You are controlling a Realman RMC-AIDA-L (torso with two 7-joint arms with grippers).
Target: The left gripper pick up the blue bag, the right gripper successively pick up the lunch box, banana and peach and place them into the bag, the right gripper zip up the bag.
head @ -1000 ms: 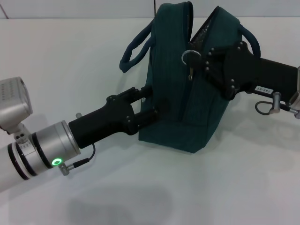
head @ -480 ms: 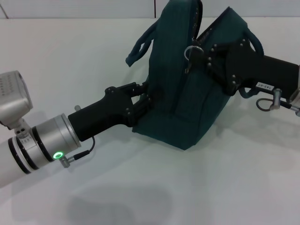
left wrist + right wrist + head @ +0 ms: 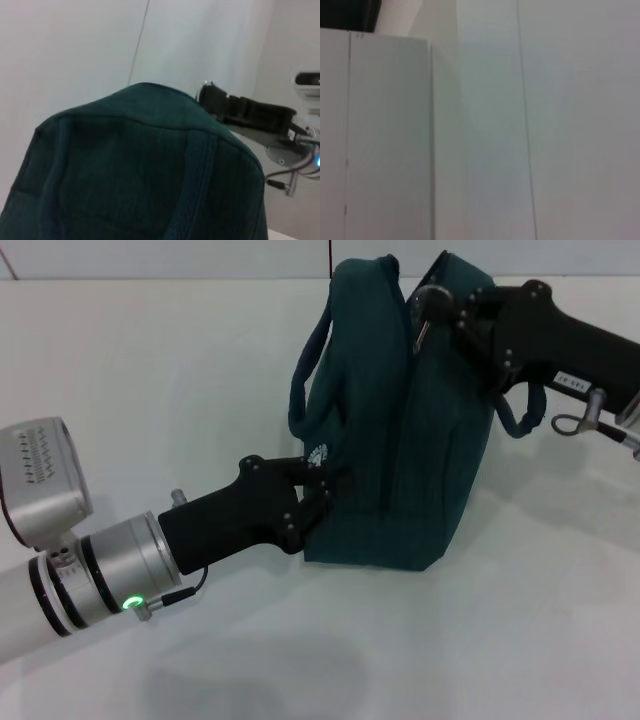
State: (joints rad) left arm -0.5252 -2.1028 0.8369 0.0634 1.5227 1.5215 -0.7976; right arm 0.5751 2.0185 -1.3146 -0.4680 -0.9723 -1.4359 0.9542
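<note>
The blue bag (image 3: 400, 430) stands upright on the white table and fills much of the left wrist view (image 3: 140, 170). My left gripper (image 3: 322, 488) is closing on the bag's lower left side, beside the white round logo (image 3: 318, 454). My right gripper (image 3: 445, 302) is at the bag's top, shut on the zipper's ring pull (image 3: 430, 298). Its arm also shows in the left wrist view (image 3: 250, 110). The zipper line runs shut down the bag's side. One loop handle (image 3: 305, 380) hangs on the left. The lunch box, banana and peach are out of view.
The white table (image 3: 150, 370) spreads around the bag, with a wall behind it. The right wrist view shows only a pale wall and a cabinet edge (image 3: 390, 135).
The right gripper has carried the ring pull up and back along the top, and the gap in the bag's top has narrowed. The bag has swung more upright. The left gripper is closing on its side.
</note>
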